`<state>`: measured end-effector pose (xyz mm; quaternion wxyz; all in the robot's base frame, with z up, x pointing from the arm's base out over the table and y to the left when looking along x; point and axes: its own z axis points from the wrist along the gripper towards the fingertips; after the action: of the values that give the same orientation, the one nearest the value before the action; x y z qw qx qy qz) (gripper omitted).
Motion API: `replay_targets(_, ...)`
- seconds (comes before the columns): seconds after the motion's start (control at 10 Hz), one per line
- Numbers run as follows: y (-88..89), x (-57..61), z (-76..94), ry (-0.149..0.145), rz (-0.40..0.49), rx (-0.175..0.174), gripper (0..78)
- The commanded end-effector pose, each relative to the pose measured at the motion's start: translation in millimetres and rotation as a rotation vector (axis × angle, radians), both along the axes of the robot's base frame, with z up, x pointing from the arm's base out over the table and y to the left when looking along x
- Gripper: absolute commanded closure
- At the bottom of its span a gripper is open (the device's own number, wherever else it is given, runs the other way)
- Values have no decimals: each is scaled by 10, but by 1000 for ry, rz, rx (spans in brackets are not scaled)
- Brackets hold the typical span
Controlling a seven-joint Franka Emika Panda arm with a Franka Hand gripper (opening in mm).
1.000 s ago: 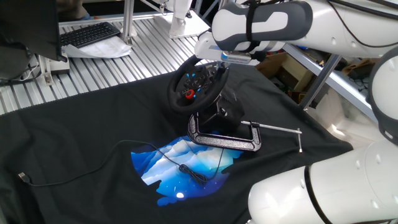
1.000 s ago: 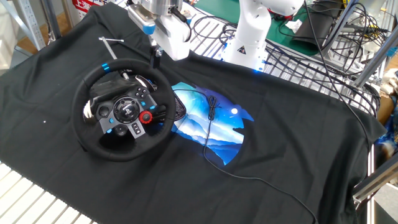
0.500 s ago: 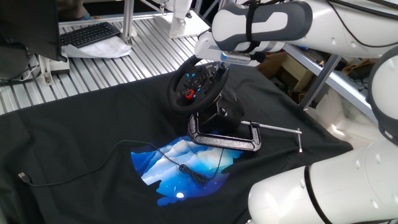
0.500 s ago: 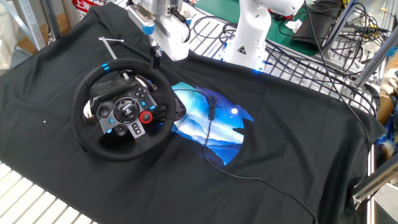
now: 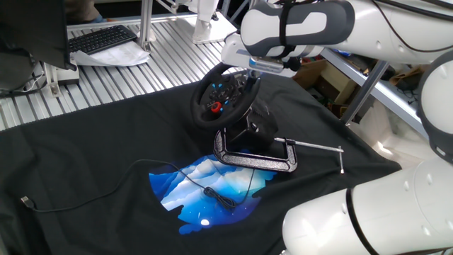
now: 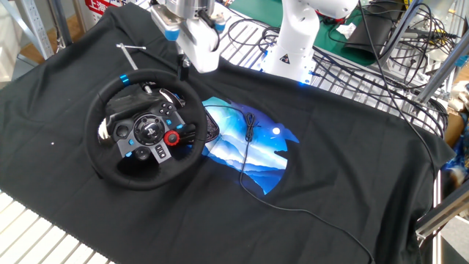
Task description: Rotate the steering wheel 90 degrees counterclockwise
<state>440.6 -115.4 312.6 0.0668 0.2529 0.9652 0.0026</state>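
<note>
Here the steering wheel [image 6: 144,130] is seen near a worktop edge, its blue stripe [image 6: 124,78] only shown face-on in the other fixed view. The pincer [image 6: 185,70] is poised at the rim; its grip cannot be told. The C-clamp [image 5: 256,157] is plain only from one fixed view.

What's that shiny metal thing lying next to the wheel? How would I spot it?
Find the black cloth with its blue picture. Above the picture stands the round black steering wheel; at its base lies a silver metal C-clamp, the only bare-metal item, with a long thin screw rod.
</note>
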Motion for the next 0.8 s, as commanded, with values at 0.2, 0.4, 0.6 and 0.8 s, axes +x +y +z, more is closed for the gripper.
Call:
replay_targets(0.2,-2,6,11,16,-72,11,776)
replay_targets(0.4,-2,6,11,-3,-67,1,776)
replay_targets(0.6,-17,-67,-11,-14,-65,-6,776)
replay_targets(0.8,-37,-124,-33,-30,-71,-16,776)
